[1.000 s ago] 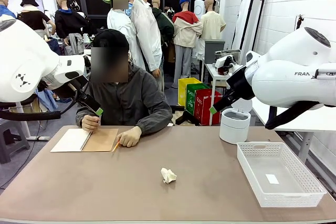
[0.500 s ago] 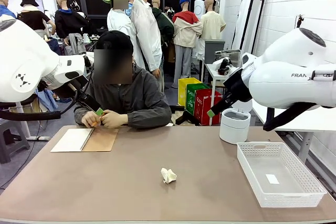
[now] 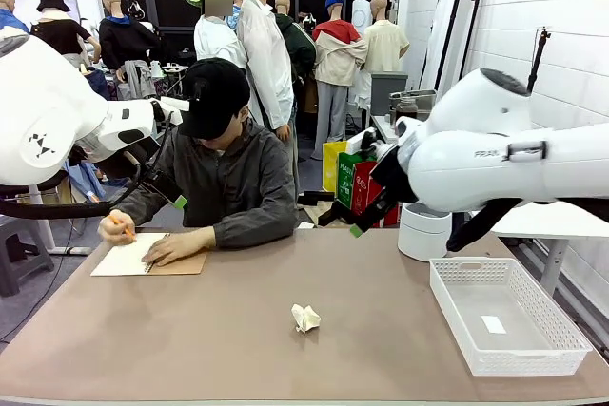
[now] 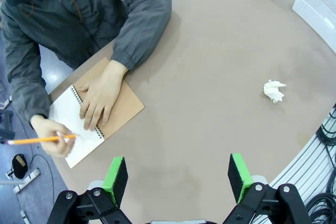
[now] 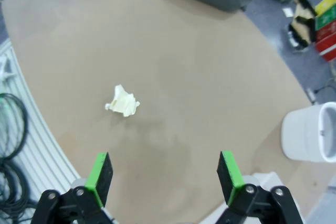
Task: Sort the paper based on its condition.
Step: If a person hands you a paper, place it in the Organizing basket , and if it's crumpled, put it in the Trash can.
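A crumpled wad of white paper (image 3: 305, 318) lies on the brown table (image 3: 381, 330), near its front middle. It also shows in the left wrist view as the paper wad (image 4: 274, 90) and in the right wrist view as the paper wad (image 5: 122, 102). My left gripper (image 3: 172, 196) hangs open above the table's far left, by the person's shoulder; its green pads (image 4: 115, 178) stand wide apart with nothing between them. My right gripper (image 3: 363, 222) hovers open over the far middle of the table, well above and behind the wad, and its pads (image 5: 228, 169) hold nothing.
A person at the far side writes with an orange pencil (image 4: 39, 140) in a spiral notebook (image 3: 143, 258), one hand (image 4: 100, 98) flat on it. A white basket (image 3: 523, 360) with a small white tag (image 3: 493, 324) stands front right. A white round bin (image 3: 425, 228) stands behind it.
My right arm has swung left and lower, toward the table's middle. The person has leaned down and started writing in the notebook. The wad and my left arm have not moved.
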Controlling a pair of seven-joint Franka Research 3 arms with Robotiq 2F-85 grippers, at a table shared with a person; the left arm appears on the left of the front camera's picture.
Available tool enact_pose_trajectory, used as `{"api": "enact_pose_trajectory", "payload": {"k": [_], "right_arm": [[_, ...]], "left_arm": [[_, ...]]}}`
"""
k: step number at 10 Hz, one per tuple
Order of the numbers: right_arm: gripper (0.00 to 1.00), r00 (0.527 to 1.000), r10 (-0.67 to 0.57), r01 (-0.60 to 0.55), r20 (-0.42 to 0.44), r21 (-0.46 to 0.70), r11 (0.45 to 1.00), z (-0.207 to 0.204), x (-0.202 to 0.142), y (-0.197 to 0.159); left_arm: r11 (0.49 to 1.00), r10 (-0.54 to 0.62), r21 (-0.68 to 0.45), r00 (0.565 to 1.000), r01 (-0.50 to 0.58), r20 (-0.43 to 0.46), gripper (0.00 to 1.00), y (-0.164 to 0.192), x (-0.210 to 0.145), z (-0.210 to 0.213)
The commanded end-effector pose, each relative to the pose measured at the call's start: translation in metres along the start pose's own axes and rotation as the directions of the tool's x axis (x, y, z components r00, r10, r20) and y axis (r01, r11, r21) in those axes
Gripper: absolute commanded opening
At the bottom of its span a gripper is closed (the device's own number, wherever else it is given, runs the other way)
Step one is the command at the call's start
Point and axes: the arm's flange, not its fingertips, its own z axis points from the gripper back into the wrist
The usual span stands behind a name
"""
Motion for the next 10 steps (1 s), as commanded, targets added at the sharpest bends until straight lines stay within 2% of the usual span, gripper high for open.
{"api": "enact_pose_trajectory", "payload": {"k": [1,4,10], "right_arm": [[1.0,1.0,-0.003,0.004,-0.026,0.041,0.999,-0.026,0.015,0.004],[1.0,0.997,0.006,-0.001,-0.076,0.067,0.998,-0.055,0.018,0.008],[1.0,0.996,0.019,-0.015,-0.091,0.045,0.999,-0.054,0.013,0.011]], "left_arm": [[1.0,0.0,0.003,1.0,0.0,-0.002,1.0,0.001,0.0,0.001],[1.0,0.0,0.003,1.0,0.0,-0.002,1.0,0.001,0.0,0.001],[1.0,0.0,0.003,1.0,0.0,-0.002,1.0,0.001,0.0,0.001]]}}
